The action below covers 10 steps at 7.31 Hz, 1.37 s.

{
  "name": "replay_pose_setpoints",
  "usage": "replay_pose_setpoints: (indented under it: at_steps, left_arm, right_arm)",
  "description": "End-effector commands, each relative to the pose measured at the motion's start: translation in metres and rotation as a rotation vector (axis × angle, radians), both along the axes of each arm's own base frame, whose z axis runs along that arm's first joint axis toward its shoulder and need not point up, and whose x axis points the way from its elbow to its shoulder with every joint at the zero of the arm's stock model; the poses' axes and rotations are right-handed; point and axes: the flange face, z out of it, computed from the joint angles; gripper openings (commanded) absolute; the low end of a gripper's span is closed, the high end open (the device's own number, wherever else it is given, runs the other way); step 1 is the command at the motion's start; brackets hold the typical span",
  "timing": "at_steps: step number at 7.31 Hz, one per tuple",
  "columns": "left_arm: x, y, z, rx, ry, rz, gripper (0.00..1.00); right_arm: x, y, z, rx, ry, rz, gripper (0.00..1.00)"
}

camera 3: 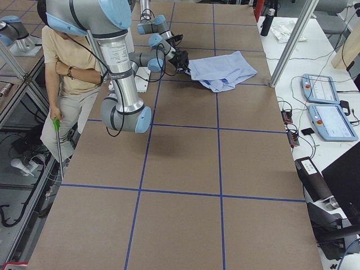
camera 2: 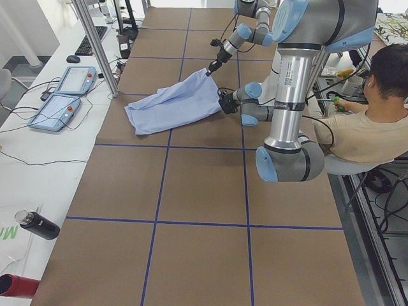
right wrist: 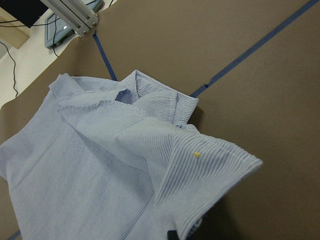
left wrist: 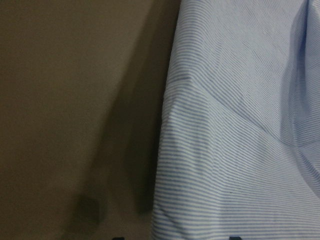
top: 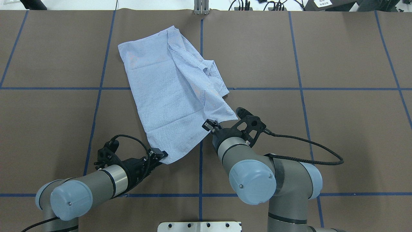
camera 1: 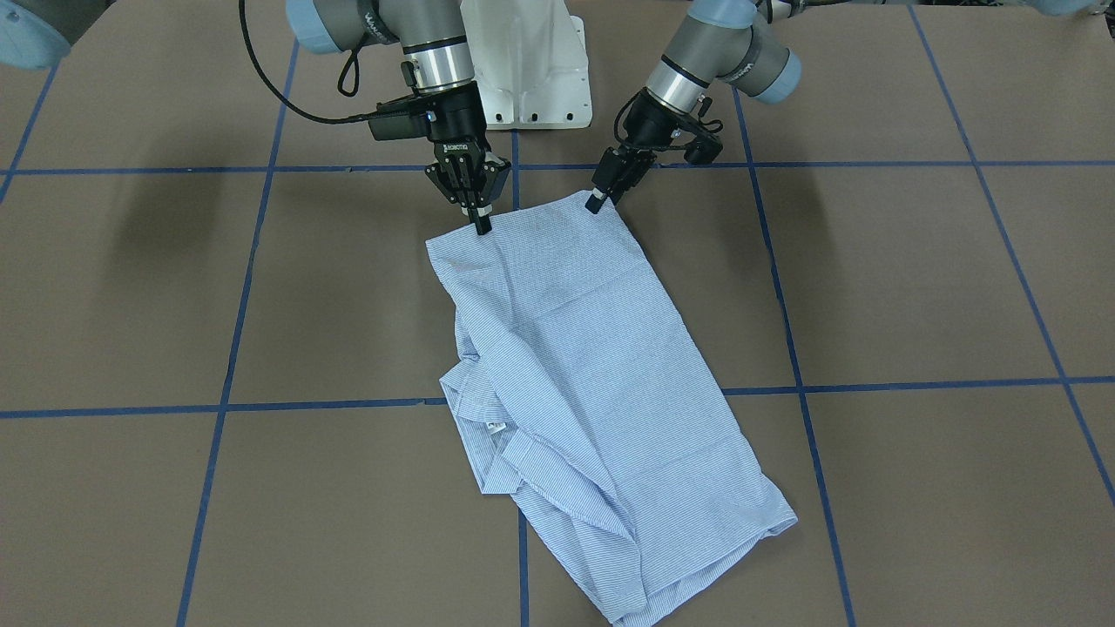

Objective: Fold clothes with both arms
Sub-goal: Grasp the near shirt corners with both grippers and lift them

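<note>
1 striped shirt (camera 1: 575, 374), 1 bench (camera 1: 915, 287). 2 arms, left arm (top: 96, 182) & right arm (top: 231, 149), w/ 2 hands, left hand (camera 1: 596, 202) & right hand (camera 1: 480, 223). Also 1 person (camera 2: 373, 124), 2 screens, far screen (camera 2: 75, 80) & near screen (camera 2: 56, 109), 1 black bottle (camera 2: 37, 224).

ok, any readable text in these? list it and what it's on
"ROBOTIQ": on the body of the right pincer, front-facing view, small but legible.
Print down the left arm tube, left side view: too small to read.
White neck label on the shirt: too small to read.
Paper sign beyond the table's far edge, overhead view: blurred, unreadable.
Nothing else legible.
</note>
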Motion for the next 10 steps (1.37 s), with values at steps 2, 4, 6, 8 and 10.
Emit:
replay_pose_setpoints:
  at_steps: [2, 4, 6, 8, 10]
  left_arm:
    - [-0.025, 0.003, -0.029, 0.02, 0.062, 0.004, 0.0]
    - [-0.057, 0.019, -0.075, 0.038, 0.168, 0.026, 0.0]
    - [-0.089, 0.056, -0.108, 0.043, 0.258, 0.092, 0.0]
    - [-0.124, 0.062, -0.121, 0.048, 0.298, 0.1, 0.0]
    - [-0.121, 0.059, -0.117, 0.028, 0.158, 0.118, 0.0]
  right_arm:
    - [0.007, 0.002, 0.015, -0.005, 0.02, -0.002, 0.0]
    - [0.049, 0.047, 0.001, 0.002, 0.001, -0.062, 0.0]
    - [0.083, 0.121, -0.037, 0.044, -0.009, -0.13, 0.0]
    - [0.101, 0.155, -0.054, 0.069, -0.021, -0.155, 0.0]
    - [0.089, 0.134, -0.047, 0.078, 0.026, -0.114, 0.0]
